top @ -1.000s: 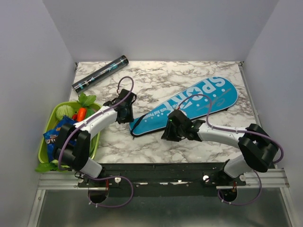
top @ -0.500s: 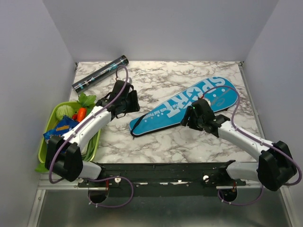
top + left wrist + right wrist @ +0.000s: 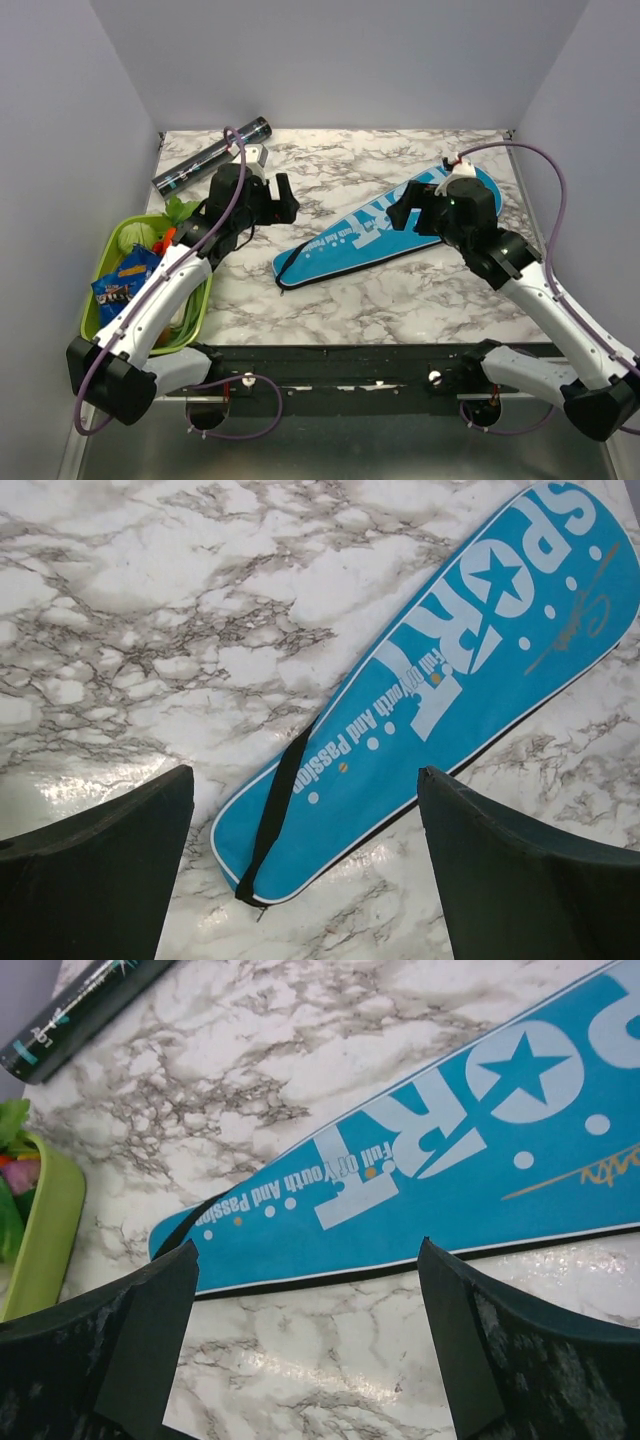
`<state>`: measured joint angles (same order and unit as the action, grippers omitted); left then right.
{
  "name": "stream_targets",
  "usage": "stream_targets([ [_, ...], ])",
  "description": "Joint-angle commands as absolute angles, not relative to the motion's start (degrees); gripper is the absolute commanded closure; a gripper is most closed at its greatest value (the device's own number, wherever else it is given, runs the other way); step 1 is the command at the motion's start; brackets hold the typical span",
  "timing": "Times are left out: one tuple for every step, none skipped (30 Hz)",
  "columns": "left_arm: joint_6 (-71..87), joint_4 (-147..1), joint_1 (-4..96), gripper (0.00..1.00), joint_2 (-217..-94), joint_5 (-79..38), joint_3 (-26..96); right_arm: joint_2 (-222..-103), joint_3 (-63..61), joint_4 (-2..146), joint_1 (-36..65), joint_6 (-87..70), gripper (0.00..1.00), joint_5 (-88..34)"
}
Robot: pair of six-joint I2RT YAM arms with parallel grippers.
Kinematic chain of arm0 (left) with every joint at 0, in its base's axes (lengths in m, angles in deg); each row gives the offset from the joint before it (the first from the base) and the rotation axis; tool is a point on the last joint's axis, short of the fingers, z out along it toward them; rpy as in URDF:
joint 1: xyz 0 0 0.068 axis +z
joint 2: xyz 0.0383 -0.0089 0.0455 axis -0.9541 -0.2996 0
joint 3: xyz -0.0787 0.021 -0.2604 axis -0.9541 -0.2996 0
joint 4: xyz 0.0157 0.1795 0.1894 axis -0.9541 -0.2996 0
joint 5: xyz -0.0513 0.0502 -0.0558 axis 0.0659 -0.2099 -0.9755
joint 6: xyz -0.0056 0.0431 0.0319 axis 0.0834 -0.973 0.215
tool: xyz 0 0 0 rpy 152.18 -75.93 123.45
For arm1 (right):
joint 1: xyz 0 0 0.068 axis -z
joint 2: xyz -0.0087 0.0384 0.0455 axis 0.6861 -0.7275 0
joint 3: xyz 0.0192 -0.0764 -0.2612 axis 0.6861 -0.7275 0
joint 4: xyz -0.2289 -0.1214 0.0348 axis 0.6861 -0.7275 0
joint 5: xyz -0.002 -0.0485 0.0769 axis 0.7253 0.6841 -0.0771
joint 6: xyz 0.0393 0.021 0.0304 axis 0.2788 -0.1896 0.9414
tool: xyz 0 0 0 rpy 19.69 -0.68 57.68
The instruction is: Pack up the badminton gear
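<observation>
The long blue "SPORT" racket cover [image 3: 340,243] lies flat and slantwise on the marble table, its narrow strapped end toward the front left. It fills much of the left wrist view [image 3: 440,690] and the right wrist view [image 3: 430,1170]. A dark slim tube [image 3: 190,170] lies at the back left, and its end shows in the right wrist view [image 3: 80,1005]. My left gripper [image 3: 287,198] [image 3: 305,772] hangs open above the table, left of the cover. My right gripper [image 3: 408,202] [image 3: 308,1244] hangs open over the cover's wide half. Neither holds anything.
A green basket [image 3: 95,300] with vegetables and a blue snack packet [image 3: 120,285] stands at the left edge, under the left arm; its rim [image 3: 45,1230] shows in the right wrist view. Grey walls close in the table at the left, back and right.
Both grippers have opened wide and risen off the cover. The left arm drew back toward the tube. The right arm swung from the front edge of the cover's middle to over its wide half.
</observation>
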<state>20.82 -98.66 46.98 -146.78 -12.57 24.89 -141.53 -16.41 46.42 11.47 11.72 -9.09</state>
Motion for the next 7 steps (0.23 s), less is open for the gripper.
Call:
stream_targets([
  [17.07, -98.62, 46.82, 0.01, -144.75, -9.07, 27.27, -137.98, -14.63, 42.23, 11.51, 7.72, 0.01, -6.3],
  [16.9, -98.7, 46.82, 0.01, -144.75, -8.81, 27.27, -137.27, -15.5, 42.32, 11.51, 7.19, 0.0, -7.26],
  [16.63, -98.7, 46.82, 0.01, -144.57, -8.55, 27.19, -136.48, -16.81, 44.32, 11.6, 4.75, 0.0, -9.53],
  [16.72, -98.53, 46.82, 0.01, -144.22, -8.2, 26.84, -135.25, -17.43, 45.12, 11.6, 4.73, 0.0, -9.99],
  [16.8, -98.35, 46.82, 0.01, -144.05, -7.84, 26.57, -135.15, -17.53, 45.22, 11.51, 4.99, 0.0, -9.47],
  [16.89, -97.66, 46.82, 0.01, -143.87, -7.75, 26.31, -135.15, -17.35, 45.13, 11.51, 5.43, 0.0, -8.07],
  [16.98, -97.3, 46.82, 0.01, -143.61, -7.75, 25.7, -135.07, -17.35, 45.13, 11.51, 5.52, 0.0, -7.19],
])
